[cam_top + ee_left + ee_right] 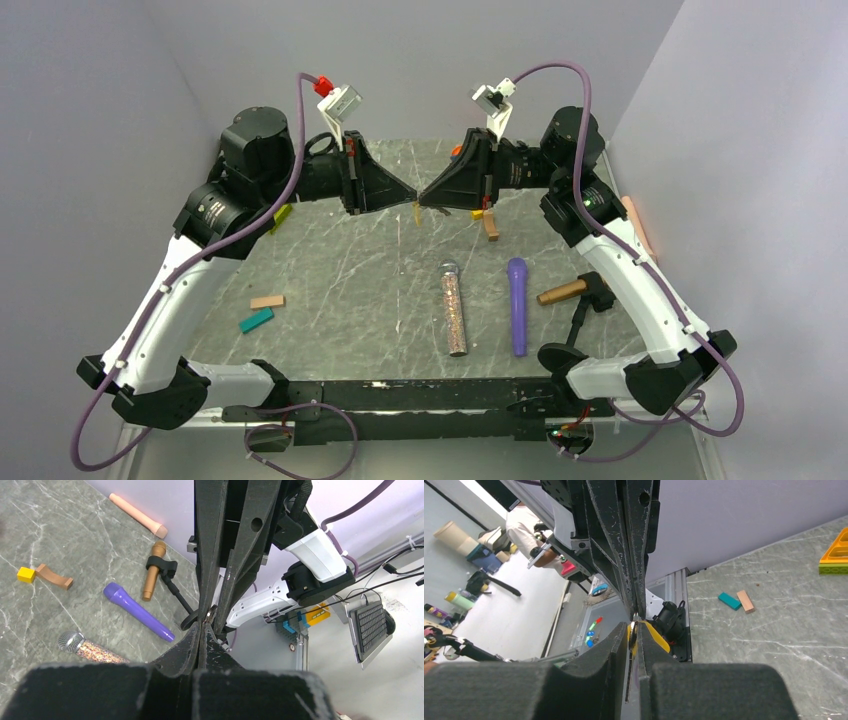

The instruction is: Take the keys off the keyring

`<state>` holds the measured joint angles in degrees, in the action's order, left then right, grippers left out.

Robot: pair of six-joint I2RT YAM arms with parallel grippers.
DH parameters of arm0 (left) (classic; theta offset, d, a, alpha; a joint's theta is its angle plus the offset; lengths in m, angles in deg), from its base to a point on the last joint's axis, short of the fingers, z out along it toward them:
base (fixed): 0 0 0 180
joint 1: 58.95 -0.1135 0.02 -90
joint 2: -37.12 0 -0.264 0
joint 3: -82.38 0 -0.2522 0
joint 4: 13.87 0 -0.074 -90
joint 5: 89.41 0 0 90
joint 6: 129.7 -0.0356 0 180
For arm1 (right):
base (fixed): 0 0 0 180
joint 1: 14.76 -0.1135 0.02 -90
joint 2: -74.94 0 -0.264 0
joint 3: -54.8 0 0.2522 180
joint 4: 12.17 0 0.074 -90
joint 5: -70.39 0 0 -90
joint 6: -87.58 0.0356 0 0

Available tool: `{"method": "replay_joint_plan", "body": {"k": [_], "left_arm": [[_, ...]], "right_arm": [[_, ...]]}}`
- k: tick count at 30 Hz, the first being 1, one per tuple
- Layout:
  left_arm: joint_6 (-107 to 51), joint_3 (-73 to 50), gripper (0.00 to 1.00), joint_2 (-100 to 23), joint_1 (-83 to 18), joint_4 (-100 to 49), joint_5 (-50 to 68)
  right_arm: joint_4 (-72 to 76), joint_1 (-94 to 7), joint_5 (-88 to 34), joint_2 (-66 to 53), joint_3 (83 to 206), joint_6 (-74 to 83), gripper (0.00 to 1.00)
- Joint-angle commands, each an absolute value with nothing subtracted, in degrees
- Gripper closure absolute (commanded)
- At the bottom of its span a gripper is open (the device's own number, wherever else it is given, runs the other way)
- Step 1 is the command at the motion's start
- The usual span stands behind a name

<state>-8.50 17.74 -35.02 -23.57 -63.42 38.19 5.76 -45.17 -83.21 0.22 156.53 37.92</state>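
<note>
Contact zone is tiny in every view. From above, both pincers meet tip to tip at upper centre of the frame, over the table [330, 270] - the junction is too small to resolve.

The left gripper [407, 193] has its jaws fully closed. Its wrist view shows a small metal piece [211, 614] at the tips; whether it is pinched cannot be told.

The right gripper [427, 197] has narrow jaws, clamped on the keys [655, 638] - one flat yellow blade sticking out right of the fingers, a dark metal key and ring showing at the tips. From above, the keys show only as a yellow sliver and a dark metal piece just below the meeting point.
</note>
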Motion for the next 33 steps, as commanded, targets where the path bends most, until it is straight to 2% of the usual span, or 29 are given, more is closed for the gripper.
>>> {"method": "replay_joint_plan", "body": {"k": [1,14,22,33], "left_arm": [[-7.79,19.59,1.00,-34.16,-23.62,-61.07,35.89],[-5.72,17.71,1.00,-32.68,-23.62,-57.92,33.67],[-4.83,15.47,1.00,-30.75,-23.65,-55.85,31.69],[0.28,5.11,1.00,-24.63,-23.07,-45.42,25.89]], "right_arm": [[2.83,-45.23,-84.76,0.93,157.09,38.11,0.86],[1.90,-45.24,-82.80,1.22,156.92,38.69,0.95],[-4.51,-45.23,-80.63,1.50,155.51,42.47,0.98],[-15.12,-45.24,-76.74,0.95,153.35,49.48,1.00]]}}
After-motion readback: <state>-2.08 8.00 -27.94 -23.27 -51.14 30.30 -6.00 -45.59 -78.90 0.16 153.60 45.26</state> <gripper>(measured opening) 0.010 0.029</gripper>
